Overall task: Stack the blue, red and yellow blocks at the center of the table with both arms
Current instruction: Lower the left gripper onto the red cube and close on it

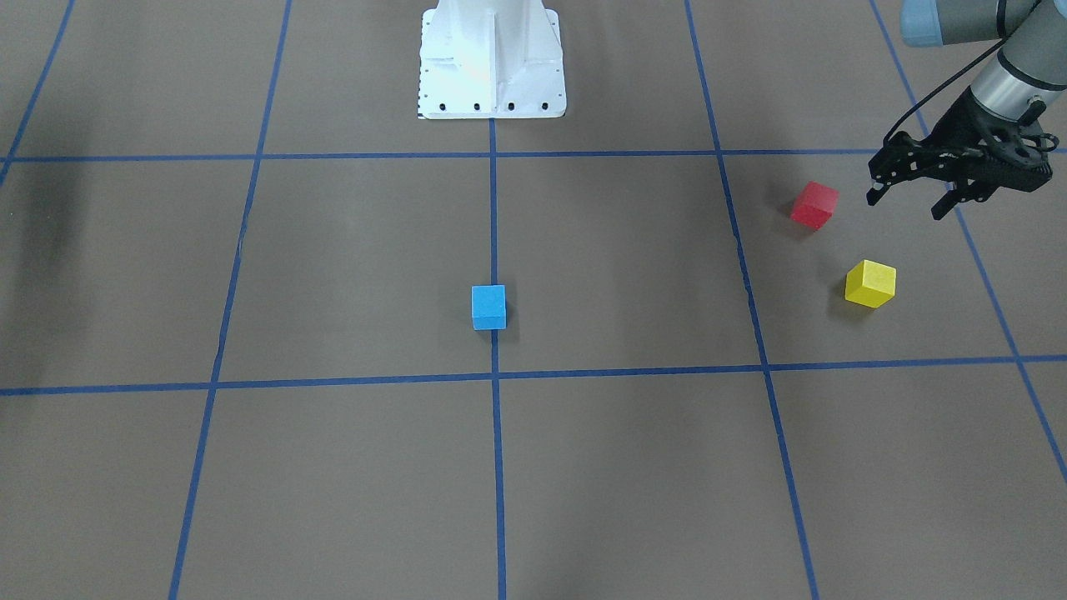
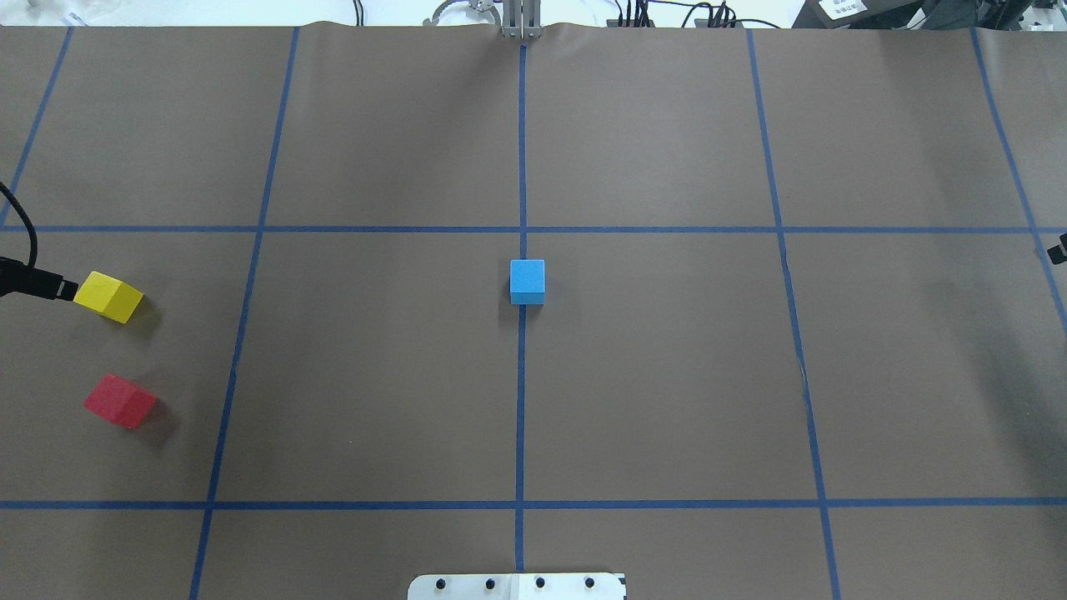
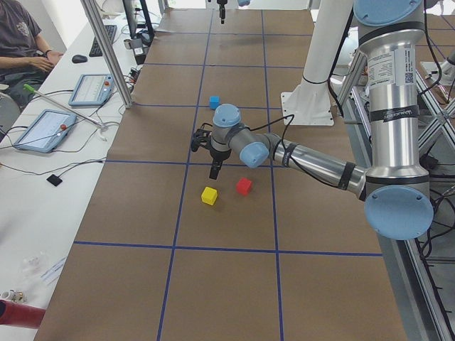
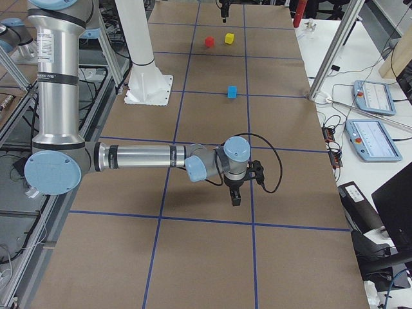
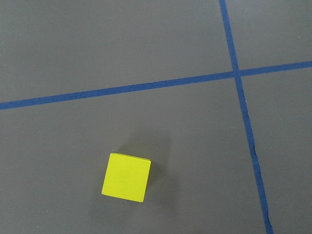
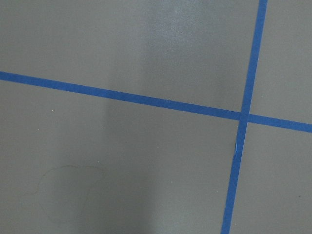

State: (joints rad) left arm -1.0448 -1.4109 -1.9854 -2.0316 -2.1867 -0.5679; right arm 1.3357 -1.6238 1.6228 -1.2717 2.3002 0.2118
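Observation:
The blue block [image 1: 488, 307] [image 2: 527, 281] stands alone on the centre tape line of the table [image 2: 667, 375]. The red block [image 1: 814, 205] [image 2: 120, 401] and the yellow block [image 1: 870, 283] [image 2: 108, 297] lie apart near the table's left end. My left gripper [image 1: 906, 207] [image 3: 204, 160] hovers above the table just outboard of those two, open, nothing between its fingers. Its wrist view looks down on the yellow block [image 5: 126, 177]. My right gripper [image 4: 235, 196] hangs low over bare table far to the right; only a sliver [image 2: 1057, 250] shows overhead, but it is open and empty.
The white pedestal base [image 1: 492, 67] [image 2: 517, 586] sits at the robot's side of the table. A person [image 3: 21, 42] sits at a side desk with tablets [image 3: 46, 128]. Metal frame posts [image 3: 106, 53] stand along the far edge.

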